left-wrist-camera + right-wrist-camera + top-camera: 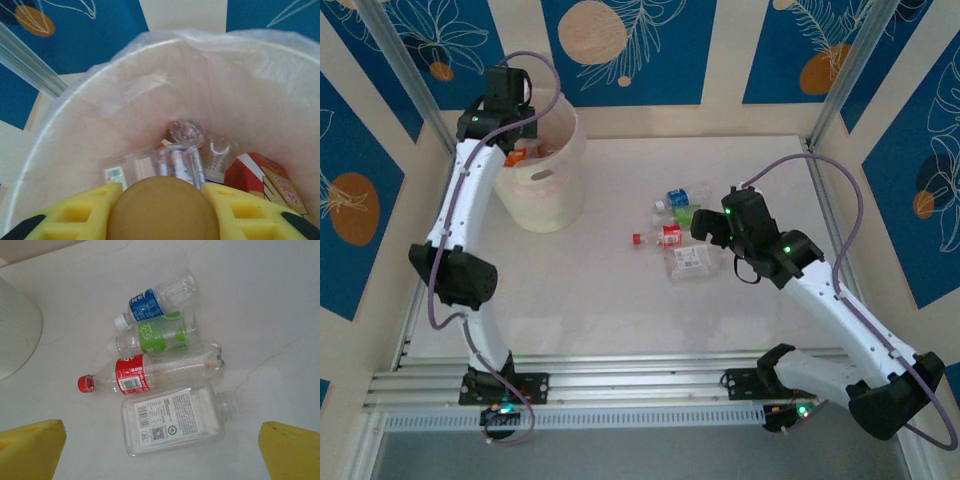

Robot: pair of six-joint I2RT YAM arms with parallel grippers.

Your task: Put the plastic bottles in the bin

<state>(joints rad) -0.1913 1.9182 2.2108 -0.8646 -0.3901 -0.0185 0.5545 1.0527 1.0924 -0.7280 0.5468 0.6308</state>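
The left pincer [162, 216] is grasping a brown bottle [162, 200] over the bin [75, 125]; the right pincer [161, 452] is hovering released above four clear bottles [165, 372].

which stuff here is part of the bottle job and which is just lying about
Part of the job: bin; brown bottle in the left gripper; clear bottles already inside; blue-label bottle; green-label bottle; red-cap bottle; square clear bottle.
Just there: blue wall panels; metal rail; purple cable.

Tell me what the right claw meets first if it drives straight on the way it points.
Most likely the clear squarish plastic bottle with the white label, lying ahead between the open right claw's yellow fingers; depth is uncertain.
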